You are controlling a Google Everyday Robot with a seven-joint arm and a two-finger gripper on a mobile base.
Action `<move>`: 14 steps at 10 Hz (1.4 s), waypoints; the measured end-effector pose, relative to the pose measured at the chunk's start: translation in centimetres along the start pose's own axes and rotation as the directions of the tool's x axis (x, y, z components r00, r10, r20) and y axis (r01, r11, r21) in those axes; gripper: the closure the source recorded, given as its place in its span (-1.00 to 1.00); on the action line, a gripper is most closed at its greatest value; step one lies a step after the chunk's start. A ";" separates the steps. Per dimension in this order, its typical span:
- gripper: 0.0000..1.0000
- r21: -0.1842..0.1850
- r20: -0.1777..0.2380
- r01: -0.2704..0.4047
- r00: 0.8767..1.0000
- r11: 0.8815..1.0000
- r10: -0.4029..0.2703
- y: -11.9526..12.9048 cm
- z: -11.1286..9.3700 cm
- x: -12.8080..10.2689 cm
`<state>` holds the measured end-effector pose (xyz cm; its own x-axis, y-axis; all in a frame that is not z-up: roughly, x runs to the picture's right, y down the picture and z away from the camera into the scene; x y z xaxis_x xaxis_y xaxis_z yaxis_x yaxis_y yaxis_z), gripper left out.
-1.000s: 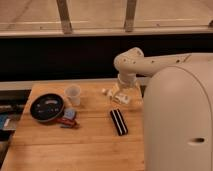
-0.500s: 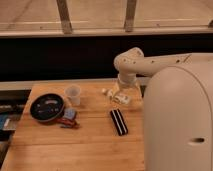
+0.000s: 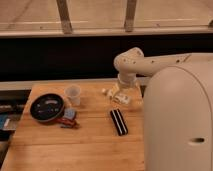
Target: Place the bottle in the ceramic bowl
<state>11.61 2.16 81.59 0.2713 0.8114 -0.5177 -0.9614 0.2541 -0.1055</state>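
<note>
The bottle [image 3: 114, 94] lies on its side on the wooden table [image 3: 85, 145], right of centre near the far edge, with its white cap pointing left. My gripper [image 3: 121, 94] hangs straight down from the bent white arm and stands over the bottle's right end, jaws open well above it; the bottle still rests on the table. The ceramic bowl [image 3: 34, 111], black, wide and shallow with pale marks inside, sits at the table's left side, well apart from the gripper.
A translucent whitish cup [image 3: 73, 95] stands between bowl and bottle. A small blue and red packet [image 3: 68, 118] lies just right of the bowl. A flat black striped bar [image 3: 119, 122] lies in front of the bottle. The robot's white body [image 3: 177, 120] fills the right.
</note>
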 end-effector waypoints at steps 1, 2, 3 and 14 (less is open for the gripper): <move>-0.60 0.000 0.000 0.000 1.000 1.000 0.000 0.0 0.0 0.0; -0.60 0.000 0.000 0.000 1.000 1.000 0.000 0.0 0.0 0.0; -0.60 0.000 0.000 0.000 1.000 1.000 0.000 0.0 0.0 0.0; -0.60 0.099 -0.021 0.341 0.940 0.935 -0.341 0.9 -0.7 -3.4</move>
<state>9.75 -0.75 82.61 0.5819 0.6646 -0.4686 -0.8015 0.5665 -0.1918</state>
